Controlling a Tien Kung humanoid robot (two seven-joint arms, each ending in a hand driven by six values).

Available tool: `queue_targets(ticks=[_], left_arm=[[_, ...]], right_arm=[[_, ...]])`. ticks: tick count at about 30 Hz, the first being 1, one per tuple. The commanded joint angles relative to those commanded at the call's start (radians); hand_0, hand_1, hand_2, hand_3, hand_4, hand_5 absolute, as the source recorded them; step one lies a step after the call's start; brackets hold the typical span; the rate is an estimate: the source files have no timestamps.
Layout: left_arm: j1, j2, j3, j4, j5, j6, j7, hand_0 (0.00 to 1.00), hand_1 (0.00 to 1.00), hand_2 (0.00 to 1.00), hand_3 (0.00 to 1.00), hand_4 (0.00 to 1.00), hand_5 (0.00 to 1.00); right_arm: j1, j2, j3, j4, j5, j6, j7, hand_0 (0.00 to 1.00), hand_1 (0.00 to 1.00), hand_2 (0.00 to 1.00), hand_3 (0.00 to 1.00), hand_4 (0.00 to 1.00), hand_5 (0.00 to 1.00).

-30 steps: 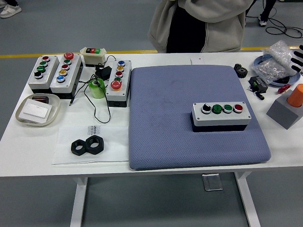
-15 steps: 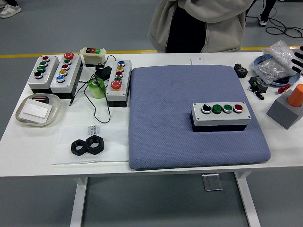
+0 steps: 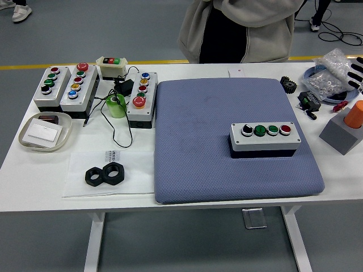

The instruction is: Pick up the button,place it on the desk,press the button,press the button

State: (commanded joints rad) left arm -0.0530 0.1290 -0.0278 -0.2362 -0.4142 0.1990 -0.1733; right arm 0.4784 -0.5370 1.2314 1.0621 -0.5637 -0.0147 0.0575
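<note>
A grey button box (image 3: 264,137) with a black selector, two green buttons and a red button lies on the right part of the blue pad (image 3: 210,153). Only the fingertips of my right hand (image 3: 355,71) show, at the right edge above a bag of parts. They are spread, hold nothing, and are well to the right of and behind the box. My left hand is out of view. A person (image 3: 241,28) stands at the far side with hands out of sight.
Three more button boxes (image 3: 51,86), (image 3: 77,84), (image 3: 140,97) and a small switch box (image 3: 112,67) stand at the back left with a green tape roll (image 3: 116,105). A tray (image 3: 45,131) and two black nuts (image 3: 105,174) lie front left. A grey block with an orange peg (image 3: 346,129) stands at the right.
My right hand's fingertips have shifted very slightly at the right edge. Nothing on the table has moved.
</note>
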Motion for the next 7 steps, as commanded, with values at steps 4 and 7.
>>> queue_targets(ticks=[4, 7], left_arm=[[0.003, 0.000, -0.003, 0.000, 0.004, 0.001, 0.001, 0.743, 0.852, 0.914, 0.836, 0.652, 0.998], [0.006, 0.000, -0.006, 0.000, 0.008, 0.001, 0.002, 0.743, 0.852, 0.914, 0.836, 0.652, 0.998]], right_arm=[[-0.003, 0.001, -0.003, 0.001, -0.003, 0.000, 0.000, 0.909, 0.807, 0.803, 0.791, 0.623, 0.681], [-0.005, 0.001, -0.005, 0.000, -0.003, 0.000, 0.000, 0.909, 0.807, 0.803, 0.791, 0.623, 0.681]])
